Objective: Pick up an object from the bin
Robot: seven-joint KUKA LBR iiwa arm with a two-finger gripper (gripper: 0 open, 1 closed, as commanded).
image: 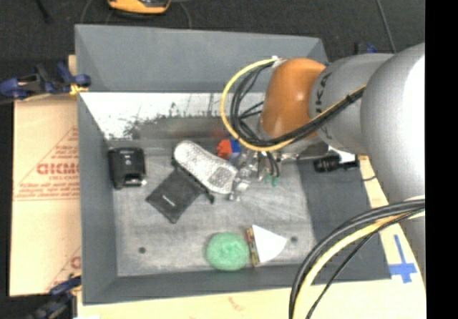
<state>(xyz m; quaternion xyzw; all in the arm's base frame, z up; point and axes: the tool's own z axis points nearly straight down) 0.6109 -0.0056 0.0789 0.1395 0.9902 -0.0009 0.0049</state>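
Note:
My gripper (248, 171) hangs under the orange wrist cover in the middle right of the bin. It sits right at the right end of a silvery, speckled oblong thing (204, 165) that lies slanted across the bin's middle. A small red thing (225, 147) peeks out just behind that end, partly hidden by the cables. A flat black wallet-like pad (172, 196) lies to the lower left, touching the silvery thing.
A small black box (126, 167) lies near the left wall. A fuzzy green ball (227, 251) and a white wedge with a yellowish edge (268, 243) rest by the front wall. The arm and its cables cover the bin's right side.

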